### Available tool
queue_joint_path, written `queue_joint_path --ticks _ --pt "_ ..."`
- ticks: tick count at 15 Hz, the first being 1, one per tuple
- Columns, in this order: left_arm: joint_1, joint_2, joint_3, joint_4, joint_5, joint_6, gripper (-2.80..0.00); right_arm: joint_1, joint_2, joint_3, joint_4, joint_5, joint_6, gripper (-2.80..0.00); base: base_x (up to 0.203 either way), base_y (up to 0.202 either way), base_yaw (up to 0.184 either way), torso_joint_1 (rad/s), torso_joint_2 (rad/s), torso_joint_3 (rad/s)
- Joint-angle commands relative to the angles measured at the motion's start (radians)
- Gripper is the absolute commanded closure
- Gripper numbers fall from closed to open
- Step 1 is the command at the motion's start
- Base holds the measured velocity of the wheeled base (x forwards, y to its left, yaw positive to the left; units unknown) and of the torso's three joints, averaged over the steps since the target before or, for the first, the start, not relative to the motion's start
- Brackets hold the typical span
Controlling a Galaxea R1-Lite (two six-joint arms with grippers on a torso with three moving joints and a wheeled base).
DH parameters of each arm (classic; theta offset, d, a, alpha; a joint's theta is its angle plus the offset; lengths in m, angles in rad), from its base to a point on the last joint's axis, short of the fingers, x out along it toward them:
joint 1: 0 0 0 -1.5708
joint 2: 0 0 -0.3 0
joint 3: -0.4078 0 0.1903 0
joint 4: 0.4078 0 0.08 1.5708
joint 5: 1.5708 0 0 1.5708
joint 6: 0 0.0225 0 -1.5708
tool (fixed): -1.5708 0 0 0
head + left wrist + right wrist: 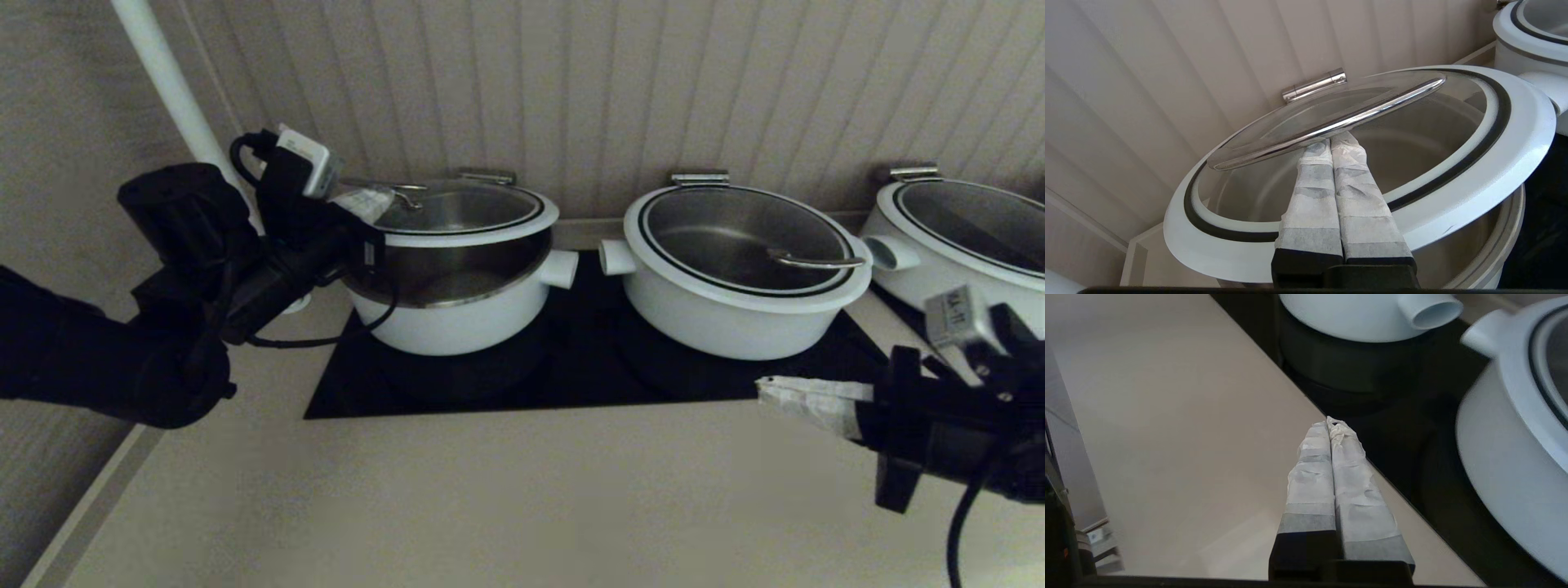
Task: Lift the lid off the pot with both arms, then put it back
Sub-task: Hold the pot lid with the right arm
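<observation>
1. The counter (506,506) fills the lower half of the head view; a black cooktop (571,384) lies across its middle and carries the pots.
2. The pot (457,314) stands at centre left of the head view, its steel inside exposed at the front. A second pot (735,314) with its cover down stands at centre right, and a third (963,245) at the right edge.
3. The lid (469,214) sits above the pot, tilted: the front and left of its rim are raised clear, while the rear stays by the hinge (487,175) near the wall. Judged from this, the lifting step is under way.
4. The left gripper (1331,143), at upper left of the head view, has its two taped fingers (1310,192) pressed together, their tips tucked under the wire handle (1331,122); the bar seems to rest on them rather than being pinched.
5. The right gripper (1332,424), at lower right of the head view, hovers over the counter edge with its fingers together and nothing between them, well apart from the lid.
6. To do the step well: raise along the hinge's arc, slowly, keeping the tips centred under the bar so it cannot slide off; the right gripper does not have to come across to support the free rim.
</observation>
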Motion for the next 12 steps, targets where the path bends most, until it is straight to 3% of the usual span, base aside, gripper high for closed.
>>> queue_joint_path --ticks 1,8,12 --pt "0.0 0.007 0.0 -0.007 -0.003 0.002 0.0 0.011 0.085 -0.044 -0.005 0.005 -0.001 0.0 0.0 0.0 0.0 0.0 0.0 0.0" --pt "0.0 0.018 -0.002 -0.009 -0.003 0.0 0.0 0.129 0.257 -0.177 -0.053 0.017 0.008 0.0 0.0 0.0 0.0 0.0 0.0 0.0" --pt "0.0 0.025 -0.003 -0.011 -0.004 -0.001 0.0 0.183 0.363 -0.242 -0.201 0.019 0.047 0.0 0.0 0.0 0.0 0.0 0.0 0.0"
